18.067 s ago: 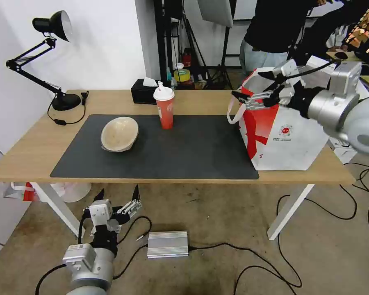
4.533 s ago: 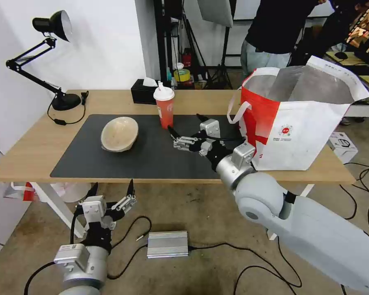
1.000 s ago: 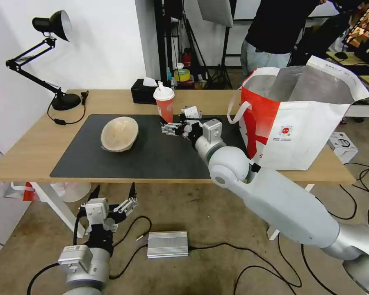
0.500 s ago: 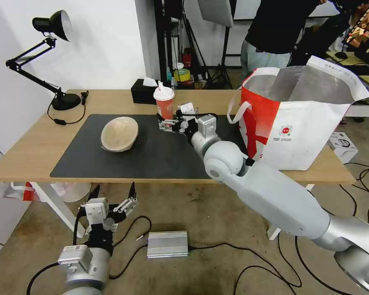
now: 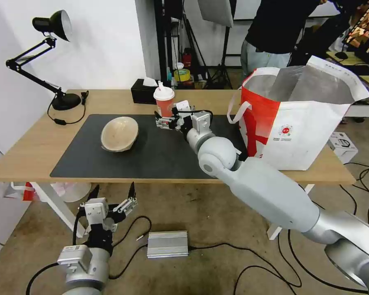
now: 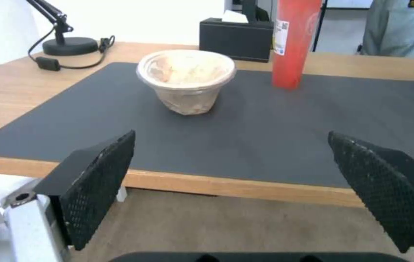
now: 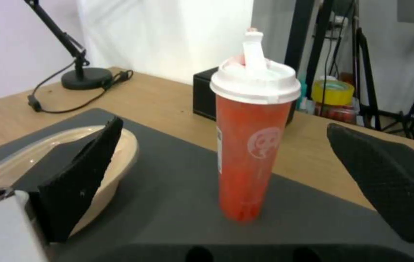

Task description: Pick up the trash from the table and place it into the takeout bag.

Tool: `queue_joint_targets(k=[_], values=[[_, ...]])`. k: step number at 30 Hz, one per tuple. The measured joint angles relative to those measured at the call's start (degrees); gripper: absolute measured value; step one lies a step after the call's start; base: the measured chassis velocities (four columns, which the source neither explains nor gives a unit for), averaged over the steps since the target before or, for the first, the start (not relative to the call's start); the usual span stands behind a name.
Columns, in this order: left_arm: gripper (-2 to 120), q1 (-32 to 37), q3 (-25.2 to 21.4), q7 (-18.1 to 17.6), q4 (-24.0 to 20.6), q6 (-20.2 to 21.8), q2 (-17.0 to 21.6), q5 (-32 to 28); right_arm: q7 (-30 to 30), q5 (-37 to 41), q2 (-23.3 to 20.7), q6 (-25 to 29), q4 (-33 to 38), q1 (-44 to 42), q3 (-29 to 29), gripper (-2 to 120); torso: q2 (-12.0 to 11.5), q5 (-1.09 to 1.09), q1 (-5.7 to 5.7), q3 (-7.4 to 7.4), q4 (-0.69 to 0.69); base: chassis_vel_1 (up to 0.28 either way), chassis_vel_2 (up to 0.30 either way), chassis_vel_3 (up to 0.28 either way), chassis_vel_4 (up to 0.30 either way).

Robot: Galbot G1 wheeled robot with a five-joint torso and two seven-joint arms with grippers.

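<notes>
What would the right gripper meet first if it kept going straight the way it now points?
Most likely the red paper cup: the right gripper is open, the cup standing upright on the mat between its fingers.

Evenly and brightly lit from overhead, with soft, short shadows under the beige pulp bowl [image 5: 119, 133] and the red paper cup [image 5: 164, 103] on the dark mat [image 5: 160, 151]. Mild sheen on the silver foil lining of the takeout bag [image 5: 299, 123]; faint glare on the cup lid [image 7: 255, 82] in the right wrist view. Wide-angle bending toward the head view's edges, desk [image 5: 33, 143] front slightly bowed. Softer in both wrist views: near fingers [image 6: 97, 185] a bit blurred, background wall washed out to white. Desk lamp [image 5: 53, 28] seemingly unlit, casting no pool of light.
</notes>
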Motion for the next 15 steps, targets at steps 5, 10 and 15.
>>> queue_joint_targets(k=[5,10,15], values=[[98,0.0,-0.03,0.0,0.01,0.02,0.0,-0.04,-0.13,-0.14,0.47,-0.05,-1.33,0.16,0.01,100,0.0,0.0,0.0,0.0,0.0,0.0,0.0,0.0,0.0],[98,-0.03,-0.13,0.0,0.03,0.05,0.0,-0.16,-0.15,-0.27,1.06,-0.09,-2.45,0.7,0.07,100,0.0,0.0,0.0,0.0,0.0,0.0,0.0,0.0,0.0],[98,-0.09,-0.13,0.1,0.07,0.06,0.0,-0.26,-0.2,-0.33,1.53,-0.23,-3.43,0.91,0.18,100,0.0,0.0,0.0,0.0,0.0,0.0,0.0,0.0,0.0]])
